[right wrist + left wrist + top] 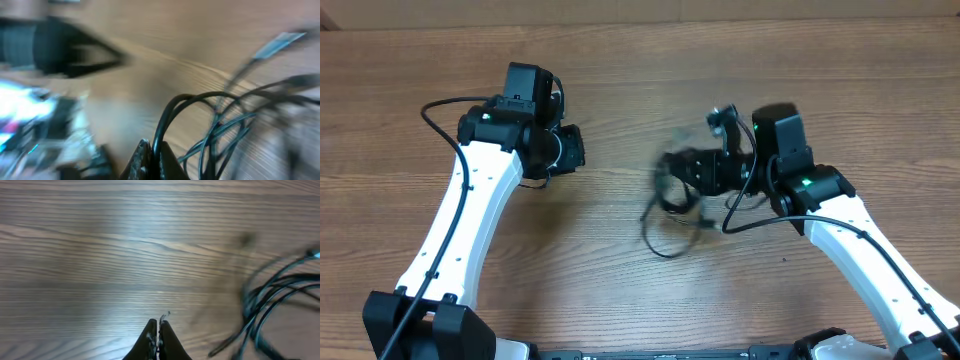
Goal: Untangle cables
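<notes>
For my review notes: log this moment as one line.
left fingers: shut, away from cables | right fingers: shut on cables | cables: tangled | image: motion-blurred

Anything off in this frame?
Nothing is damaged or spilled. The cables are one tangled bunch hanging from the right pincer, which is shut on a loop. The left pincer is shut, seemingly empty, away from the bunch. The wrist views are blurred.

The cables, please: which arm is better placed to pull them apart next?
Right: the right pincer looks shut on the cables; the left pincer is shut on nothing, apart from them.
</notes>
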